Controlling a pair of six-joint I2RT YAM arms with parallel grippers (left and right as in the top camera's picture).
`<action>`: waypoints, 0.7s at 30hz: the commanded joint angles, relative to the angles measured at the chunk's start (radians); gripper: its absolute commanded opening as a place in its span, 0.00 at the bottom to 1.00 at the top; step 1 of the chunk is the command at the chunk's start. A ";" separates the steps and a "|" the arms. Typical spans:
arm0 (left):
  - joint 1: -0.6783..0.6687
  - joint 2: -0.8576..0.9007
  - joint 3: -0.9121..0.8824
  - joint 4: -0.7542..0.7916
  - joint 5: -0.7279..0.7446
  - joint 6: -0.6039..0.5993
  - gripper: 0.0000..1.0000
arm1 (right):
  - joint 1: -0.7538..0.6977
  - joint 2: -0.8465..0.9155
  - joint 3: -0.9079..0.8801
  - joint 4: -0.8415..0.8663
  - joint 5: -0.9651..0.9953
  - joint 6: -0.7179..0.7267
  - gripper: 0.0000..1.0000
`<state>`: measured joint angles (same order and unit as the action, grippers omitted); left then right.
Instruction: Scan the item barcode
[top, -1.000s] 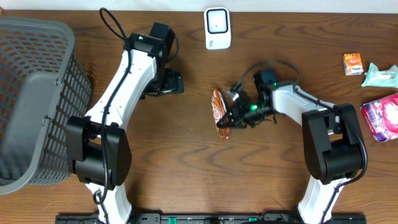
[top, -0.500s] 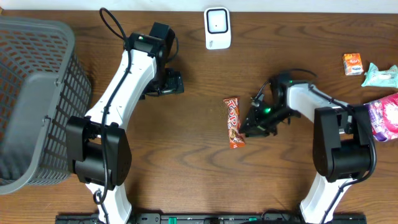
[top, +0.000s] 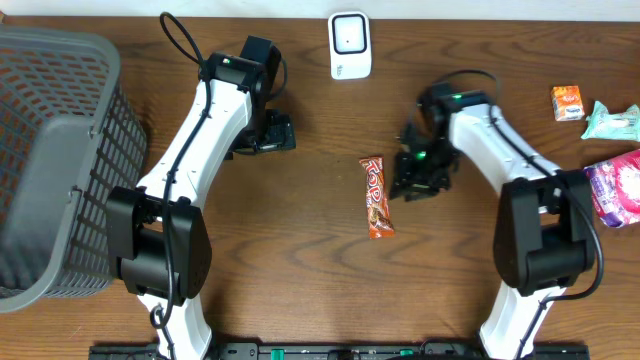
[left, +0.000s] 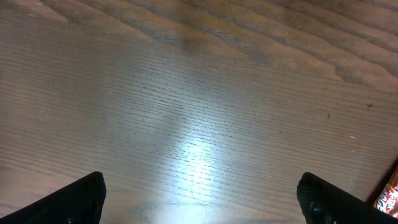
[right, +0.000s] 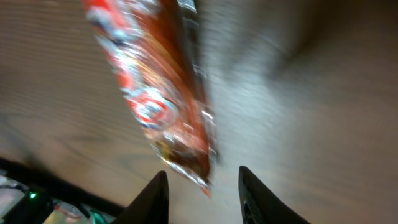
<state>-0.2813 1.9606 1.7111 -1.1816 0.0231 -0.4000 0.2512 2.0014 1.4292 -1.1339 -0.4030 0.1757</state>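
The item, an orange snack bar (top: 376, 197) in a shiny wrapper, lies flat on the wooden table near the middle. My right gripper (top: 415, 180) hovers just to its right. In the right wrist view the bar (right: 155, 93) stretches ahead of the right gripper (right: 202, 177), whose fingers stand apart with nothing between them. The white barcode scanner (top: 350, 44) stands at the table's far edge. My left gripper (top: 268, 133) is wide open over bare wood; its wrist view shows the left gripper (left: 199, 190) spread to both corners and a sliver of the bar (left: 389, 196).
A grey mesh basket (top: 50, 150) fills the left side. At the far right lie a small orange box (top: 567, 102), a pale green packet (top: 610, 120) and a pink pack (top: 615, 188).
The right gripper opened and let go of the snack bar, which now lies flat on the table. That arm then drew off to the right and back. The left arm stayed still.
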 joint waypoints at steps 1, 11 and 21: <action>0.003 0.011 -0.008 -0.006 -0.009 -0.002 0.98 | 0.074 -0.013 -0.004 0.040 0.071 0.070 0.34; 0.003 0.011 -0.008 -0.006 -0.009 -0.002 0.98 | 0.240 -0.013 -0.013 0.085 0.467 0.348 0.63; 0.003 0.011 -0.008 -0.006 -0.009 -0.002 0.98 | 0.306 -0.013 -0.153 0.301 0.480 0.393 0.57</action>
<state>-0.2813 1.9606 1.7111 -1.1816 0.0231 -0.3996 0.5446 2.0014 1.3121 -0.8574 0.0425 0.5381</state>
